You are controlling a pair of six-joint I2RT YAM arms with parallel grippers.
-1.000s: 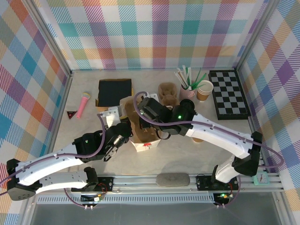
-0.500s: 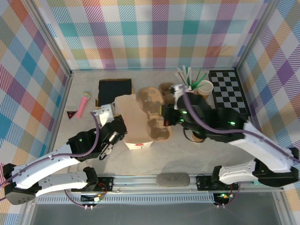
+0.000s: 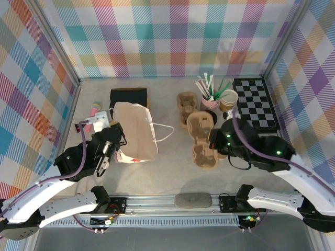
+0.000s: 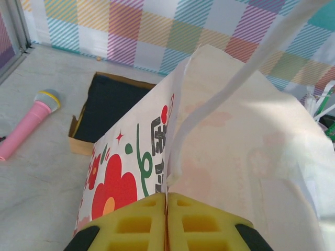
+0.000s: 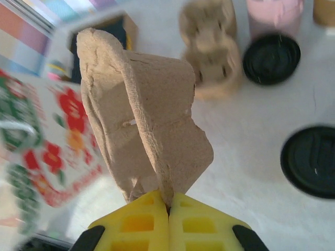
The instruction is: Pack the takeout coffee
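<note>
We see the left gripper [image 4: 166, 205] at the left of the table, its yellow pads pressed together on the left edge of a white paper bag [image 3: 135, 130] printed with red flowers. A handle [image 3: 163, 134] loops out from the bag's right side. Just beyond the bag sits a black box [image 3: 128, 97], and a pink toy microphone [image 4: 29, 123] lies to its left.

The right gripper [image 5: 168, 208] pinches the right edge of a pulp cup carrier [image 3: 201, 141], which sits right of the bag and apart from it. A second carrier [image 3: 187, 107] rests farther back.

The kraft cup [image 3: 228, 100] stands open at the far right, between the pink cup of straws [image 3: 209, 99] and the chessboard [image 3: 255, 104]. A black lid [image 5: 271, 57] lies just on the near side of the pink cup. Another black lid [image 5: 313, 159] sits nearer, on the right, and we cannot tell what is under it
</note>
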